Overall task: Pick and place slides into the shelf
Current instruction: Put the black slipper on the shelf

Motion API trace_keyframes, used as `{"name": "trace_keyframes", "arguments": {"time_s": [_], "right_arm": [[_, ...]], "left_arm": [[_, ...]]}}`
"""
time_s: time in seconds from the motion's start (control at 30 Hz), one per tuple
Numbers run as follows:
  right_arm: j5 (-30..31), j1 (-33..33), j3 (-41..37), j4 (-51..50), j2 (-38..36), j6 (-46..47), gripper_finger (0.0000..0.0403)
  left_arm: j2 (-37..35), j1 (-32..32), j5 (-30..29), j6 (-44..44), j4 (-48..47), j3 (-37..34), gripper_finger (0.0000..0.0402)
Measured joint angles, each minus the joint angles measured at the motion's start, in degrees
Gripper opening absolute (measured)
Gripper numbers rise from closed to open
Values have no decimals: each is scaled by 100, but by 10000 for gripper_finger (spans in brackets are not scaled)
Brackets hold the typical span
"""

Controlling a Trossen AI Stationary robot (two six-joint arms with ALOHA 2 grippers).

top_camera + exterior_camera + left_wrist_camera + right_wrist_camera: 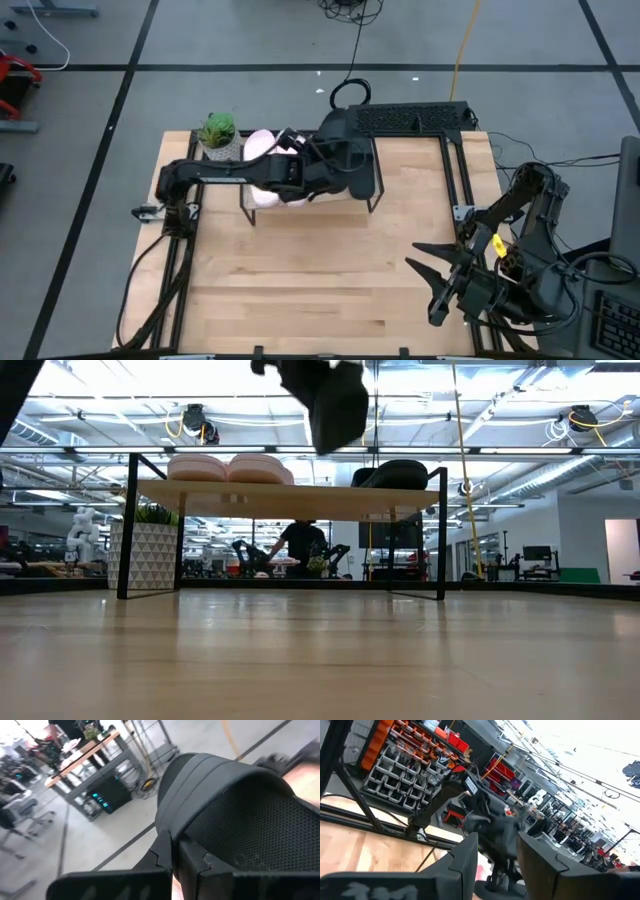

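At the upper centre of the high view, the left gripper [325, 160] reaches over the shelf [375, 190], its jaws clenched on a black slide [240, 815]. In the left wrist view that slide's wide mesh strap fills the frame just above the fingers [205, 862], pressed against them. In the low view the shelf's wooden top [290, 497] carries the pink pair [230, 467] toward its left end and a black slide [395, 473] toward its right, with the dark arm hanging above the middle. A potted plant [218, 132] stands just beside the shelf's left end. The right gripper [432, 285] waits at the lower right of the table [300, 290], jaws spread and empty, well apart from the shelf.
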Motion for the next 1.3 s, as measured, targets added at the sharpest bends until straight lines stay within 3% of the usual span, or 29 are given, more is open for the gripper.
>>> {"name": "trace_keyframes", "arguments": {"time_s": [0.37,0.93,1.3], "right_arm": [[-11,0,0,-2,0,-8,123],[-18,0,0,-6,2,40,123],[-29,0,0,-5,2,42,123]], "left_arm": [[170,376,98,-567,-888,-9,0],[500,618,676,-859,-1179,-2,0],[552,700,729,-984,-1312,0,0]]}}
